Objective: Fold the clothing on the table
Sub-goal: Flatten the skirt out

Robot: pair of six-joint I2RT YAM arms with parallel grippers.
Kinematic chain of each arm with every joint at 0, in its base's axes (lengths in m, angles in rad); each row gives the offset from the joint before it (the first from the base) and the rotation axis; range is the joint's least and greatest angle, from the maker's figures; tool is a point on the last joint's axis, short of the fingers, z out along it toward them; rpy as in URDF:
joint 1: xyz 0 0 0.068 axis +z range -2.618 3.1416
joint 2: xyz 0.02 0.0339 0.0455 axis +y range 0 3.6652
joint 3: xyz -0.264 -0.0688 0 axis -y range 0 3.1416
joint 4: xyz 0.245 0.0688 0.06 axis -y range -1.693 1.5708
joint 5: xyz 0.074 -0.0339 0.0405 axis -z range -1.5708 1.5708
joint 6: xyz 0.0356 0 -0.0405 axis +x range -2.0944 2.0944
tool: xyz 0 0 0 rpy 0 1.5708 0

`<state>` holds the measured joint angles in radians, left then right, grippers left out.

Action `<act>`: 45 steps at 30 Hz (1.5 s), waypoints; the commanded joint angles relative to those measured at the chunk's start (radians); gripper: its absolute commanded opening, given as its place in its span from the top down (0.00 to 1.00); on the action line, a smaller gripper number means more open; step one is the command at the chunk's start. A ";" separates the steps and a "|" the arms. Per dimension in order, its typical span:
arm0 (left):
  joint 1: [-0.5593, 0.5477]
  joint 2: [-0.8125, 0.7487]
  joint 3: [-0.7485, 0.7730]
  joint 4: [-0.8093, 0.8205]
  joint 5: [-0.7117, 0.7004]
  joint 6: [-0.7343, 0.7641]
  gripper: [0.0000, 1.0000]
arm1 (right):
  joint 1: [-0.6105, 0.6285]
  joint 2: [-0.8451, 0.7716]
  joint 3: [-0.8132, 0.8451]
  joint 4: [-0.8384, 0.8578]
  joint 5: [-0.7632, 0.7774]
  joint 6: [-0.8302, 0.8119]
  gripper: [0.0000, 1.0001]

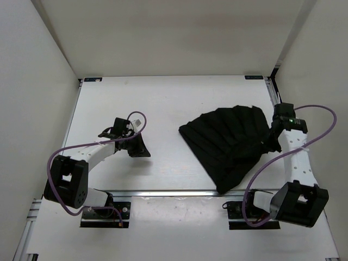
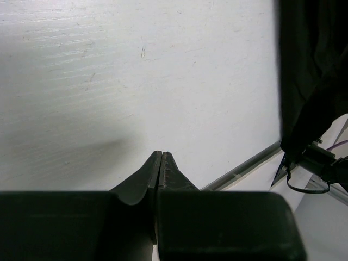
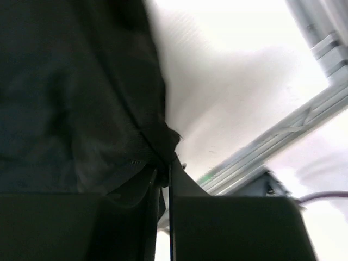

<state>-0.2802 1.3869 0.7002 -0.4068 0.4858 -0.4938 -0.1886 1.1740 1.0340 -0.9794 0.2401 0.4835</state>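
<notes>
The right fingers (image 3: pixel 184 185) pinch the clothing (image 1: pixel 228 141) at its edge, seemingly to lift a fold. The left fingers (image 2: pixel 144 176) sit pressed together, empty.

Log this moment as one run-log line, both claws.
left claw: shut, empty, over white matte table | right claw: shut on right edge of black pleated fabric garment | garment: lying on table

Top view looks down from high over the near edge onto the whole surface (image 1: pixel 163 103). Left wrist view, low behind the left pincer (image 2: pixel 161 160), faces the clothing (image 1: pixel 228 141) from well left; right wrist view sits close at its right edge (cloth fills half). All three share the clothing.
</notes>
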 commanded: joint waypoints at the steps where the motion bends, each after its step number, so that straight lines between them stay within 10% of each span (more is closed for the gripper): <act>1: 0.001 -0.032 0.001 0.022 0.017 0.011 1.00 | 0.063 0.068 0.095 -0.107 0.179 -0.059 1.00; 10: 0.061 -0.072 -0.051 0.005 0.014 0.032 1.00 | 0.547 0.513 0.375 0.155 -0.231 -0.101 1.00; 14: 0.075 -0.080 -0.039 -0.004 0.010 0.031 1.00 | 0.620 0.639 0.632 0.367 -0.678 -0.117 1.00; 19: 0.090 -0.077 -0.019 -0.030 0.001 0.049 1.00 | 0.606 0.506 0.645 0.970 -1.173 0.099 1.00; 24: 0.104 -0.078 -0.014 -0.043 -0.021 0.043 1.00 | 0.432 0.181 0.257 1.682 -1.211 0.440 1.00; 36: 0.035 -0.055 -0.070 0.013 -0.035 -0.020 1.00 | 0.117 -0.091 -0.674 1.268 -1.301 0.318 1.00; 45: 0.099 -0.083 -0.134 0.090 0.114 -0.092 0.89 | 0.060 0.013 -0.640 0.776 -1.167 -0.003 1.00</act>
<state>-0.2127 1.3422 0.5987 -0.3977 0.4877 -0.5293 -0.1463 1.1431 0.2977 -0.0525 -0.9726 0.6258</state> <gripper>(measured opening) 0.102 0.080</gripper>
